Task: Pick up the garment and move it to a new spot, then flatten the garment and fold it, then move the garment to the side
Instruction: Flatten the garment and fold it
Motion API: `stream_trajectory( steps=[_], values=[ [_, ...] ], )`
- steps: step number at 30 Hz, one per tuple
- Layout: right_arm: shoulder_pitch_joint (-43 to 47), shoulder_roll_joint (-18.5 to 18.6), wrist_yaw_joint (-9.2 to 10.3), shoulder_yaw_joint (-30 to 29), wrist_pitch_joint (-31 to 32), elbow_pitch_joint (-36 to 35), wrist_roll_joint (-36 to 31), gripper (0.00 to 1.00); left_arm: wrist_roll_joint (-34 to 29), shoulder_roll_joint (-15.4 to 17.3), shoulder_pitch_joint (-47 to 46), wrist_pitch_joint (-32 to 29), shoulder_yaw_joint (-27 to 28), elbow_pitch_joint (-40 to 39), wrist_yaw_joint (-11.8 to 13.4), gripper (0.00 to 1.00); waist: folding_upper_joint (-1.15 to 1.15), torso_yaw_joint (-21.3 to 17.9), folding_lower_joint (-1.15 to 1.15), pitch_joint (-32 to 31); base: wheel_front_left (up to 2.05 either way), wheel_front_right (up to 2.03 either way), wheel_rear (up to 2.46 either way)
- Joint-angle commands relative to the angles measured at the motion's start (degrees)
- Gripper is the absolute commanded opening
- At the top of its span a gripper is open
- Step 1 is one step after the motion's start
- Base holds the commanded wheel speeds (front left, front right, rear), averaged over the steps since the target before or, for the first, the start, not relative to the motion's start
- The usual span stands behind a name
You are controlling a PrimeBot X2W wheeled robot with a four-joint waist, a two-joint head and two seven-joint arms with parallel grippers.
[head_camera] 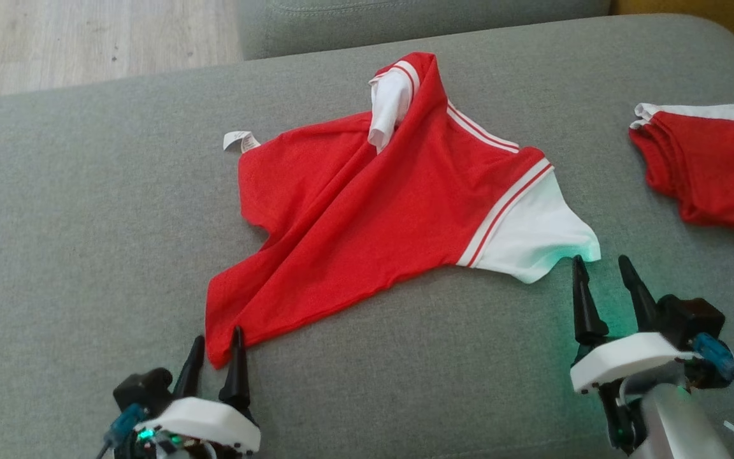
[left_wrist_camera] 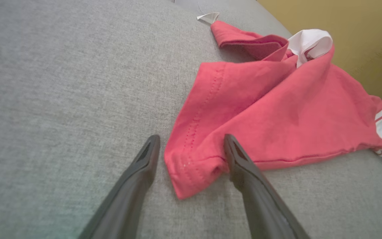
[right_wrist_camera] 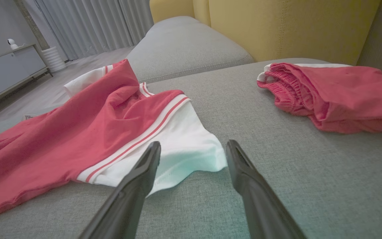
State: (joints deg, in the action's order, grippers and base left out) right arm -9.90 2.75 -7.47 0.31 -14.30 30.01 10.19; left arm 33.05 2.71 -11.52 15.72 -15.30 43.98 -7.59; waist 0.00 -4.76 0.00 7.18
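A grey sofa cushion (head_camera: 86, 191) carries the red shirt (head_camera: 367, 210), rumpled mid-seat; red shorts (head_camera: 711, 166) lie well apart to the right. To flatten it well, pinch the hem corner and the white sleeve, then draw them apart evenly. The left gripper (head_camera: 217, 335) sits low, jaws apart astride the hem corner. The right gripper (head_camera: 600, 260), jaws also apart, points at the sleeve tip, perhaps just touching.
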Motion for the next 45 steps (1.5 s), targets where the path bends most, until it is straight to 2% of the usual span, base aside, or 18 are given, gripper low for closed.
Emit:
stream_trajectory(
  steps=[1,9,25,30,31,32,33,34,35,36,45],
  values=[
    [-1.58,0.13,-0.02,1.7,-0.7,-1.34,0.53,1.0,1.83,0.23,0.08,-0.72,-0.37,1.65,0.1,1.0,0.0,-0.16,0.0,-0.2,0.0,0.0,0.0],
    [-0.82,0.13,-0.02,2.72,-0.7,-0.52,1.24,1.0,7.37,0.31,-0.68,-0.72,-7.67,4.05,0.1,1.0,0.0,-1.08,0.0,-2.99,0.0,0.0,0.0],
    [-1.72,0.12,-0.02,4.42,-0.7,-2.18,2.35,1.0,11.39,3.06,-6.12,-0.72,-9.12,4.06,0.1,1.0,0.0,-2.27,0.0,0.14,0.0,0.0,0.0],
    [-1.79,0.12,-0.02,4.67,-0.7,-2.34,2.87,1.0,13.19,3.37,-6.0,-0.72,-11.06,2.89,0.1,1.0,0.0,-2.2,0.0,0.62,0.0,0.0,0.0],
    [-1.77,0.12,-0.02,4.65,-0.7,-2.34,2.94,1.0,13.46,3.53,-5.83,-0.72,-11.67,2.7,0.1,0.89,0.0,-2.1,0.0,0.68,0.0,0.0,0.0],
    [-1.74,0.12,-0.02,4.6,-0.7,-2.32,3.0,1.0,13.7,3.67,-5.64,-0.72,-12.24,2.5,0.1,0.65,0.0,-1.96,0.0,0.74,0.0,0.0,0.0],
    [-1.71,0.12,-0.02,4.59,-0.7,-2.25,3.13,1.0,13.95,3.79,-5.44,-0.72,-12.67,2.26,0.1,0.47,0.0,-1.84,0.0,0.79,0.0,0.0,0.0],
    [-1.7,0.12,-0.02,4.55,-0.7,-2.2,3.22,1.0,14.14,3.93,-5.22,-0.72,-12.84,1.97,0.1,0.54,0.0,-1.7,0.0,0.82,0.0,0.0,0.0],
    [-1.67,0.12,-0.02,4.46,-0.7,-2.18,3.26,1.0,14.42,3.98,-4.88,-0.72,-12.78,1.71,0.1,0.91,0.0,-1.5,0.0,0.84,0.0,0.0,0.0],
    [-1.61,0.12,-0.02,4.35,-0.7,-2.15,3.29,1.0,14.59,4.01,-4.48,-0.72,-12.77,1.66,0.1,1.0,0.0,-1.29,0.0,0.83,0.0,0.0,0.0],
    [-1.54,0.12,-0.02,4.23,-0.7,-1.69,3.35,1.0,12.37,4.38,-3.6,-0.72,-13.18,1.72,0.1,1.0,0.0,0.12,0.0,0.63,0.0,0.0,0.0]
  ],
)
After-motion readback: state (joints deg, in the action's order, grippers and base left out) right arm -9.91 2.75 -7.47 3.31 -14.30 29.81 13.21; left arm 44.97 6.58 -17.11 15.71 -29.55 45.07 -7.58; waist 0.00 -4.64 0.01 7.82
